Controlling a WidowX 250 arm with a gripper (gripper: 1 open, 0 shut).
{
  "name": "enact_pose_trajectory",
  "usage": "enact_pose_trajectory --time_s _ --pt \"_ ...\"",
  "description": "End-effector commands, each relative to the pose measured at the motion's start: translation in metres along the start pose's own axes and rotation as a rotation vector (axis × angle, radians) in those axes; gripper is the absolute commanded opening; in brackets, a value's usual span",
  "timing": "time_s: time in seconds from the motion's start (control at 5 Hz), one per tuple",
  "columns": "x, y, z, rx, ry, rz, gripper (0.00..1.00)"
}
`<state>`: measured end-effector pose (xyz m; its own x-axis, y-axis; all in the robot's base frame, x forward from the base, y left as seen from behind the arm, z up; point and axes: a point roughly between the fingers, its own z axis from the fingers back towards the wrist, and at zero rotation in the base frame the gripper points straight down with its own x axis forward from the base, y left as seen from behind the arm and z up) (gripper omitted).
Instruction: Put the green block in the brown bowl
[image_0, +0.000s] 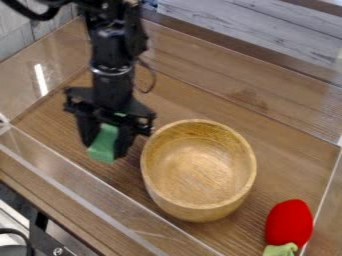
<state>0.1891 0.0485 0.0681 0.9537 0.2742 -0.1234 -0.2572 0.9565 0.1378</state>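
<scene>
The green block (103, 144) hangs a little above the wooden table, pinched between the black fingers of my gripper (106, 140), which is shut on it. The gripper points almost straight down, left of the brown bowl (198, 171). The bowl is round, light wood with a thick rim, and holds nothing. The block's upper part is hidden between the fingers.
A red rounded object with a green base (287, 225) lies at the bottom right, past the bowl. Clear plastic walls (54, 165) fence the wooden table on the left and front. A small clear stand (43, 77) is hidden behind my arm.
</scene>
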Motion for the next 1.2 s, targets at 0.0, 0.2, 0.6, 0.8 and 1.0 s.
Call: enact_pose_trajectory --time_s 0.0,0.2,0.6,0.8,1.0 --pt "0.009 -0.027 0.026 0.019 -0.080 0.001 0.00" --pt "0.001 -0.066 0.030 0.022 -0.105 -0.062 0.00" --pt "-0.004 -0.108 0.025 0.036 -0.149 -0.061 0.00" --pt "0.000 -0.107 0.026 0.037 -0.152 -0.037 0.00" --pt "-0.002 -0.101 0.019 0.040 -0.158 -0.040 0.00"
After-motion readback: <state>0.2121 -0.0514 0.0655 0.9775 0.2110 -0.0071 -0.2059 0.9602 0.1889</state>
